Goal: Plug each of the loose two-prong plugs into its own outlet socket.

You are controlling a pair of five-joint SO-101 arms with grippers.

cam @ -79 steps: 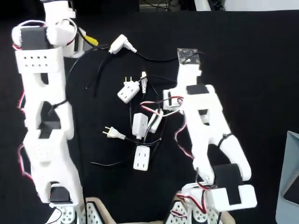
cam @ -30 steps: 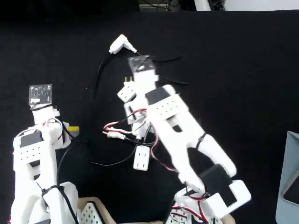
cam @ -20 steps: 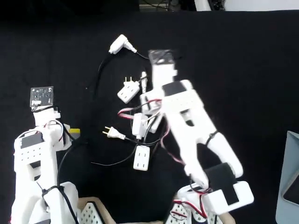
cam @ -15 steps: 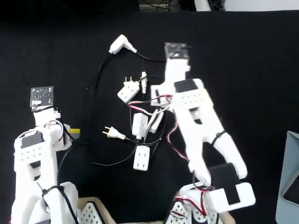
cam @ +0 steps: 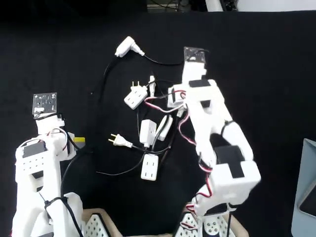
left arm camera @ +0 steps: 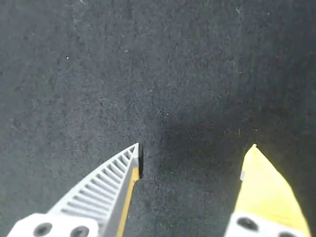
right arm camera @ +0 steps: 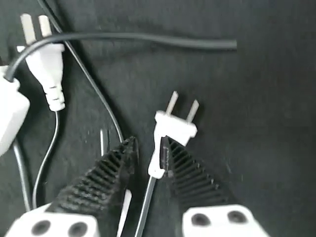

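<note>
Currently your right gripper (right arm camera: 149, 143) straddles a white two-prong plug (right arm camera: 175, 128) lying on the black table (right arm camera: 256, 98), jaws narrowly apart, one finger touching it. Your left gripper (left arm camera: 195, 146) hangs wide open.

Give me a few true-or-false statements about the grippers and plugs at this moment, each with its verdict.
1. The left gripper is open above the bare black table. True.
2. The right gripper has its fingers on either side of the white two-prong plug. True.
3. That plug is already seated in a socket. False: both its prongs are bare and stick out over the table.
4. The outlet socket at the front of the cable tangle has a plug in it. False: it lies face up with nothing plugged in.
</note>
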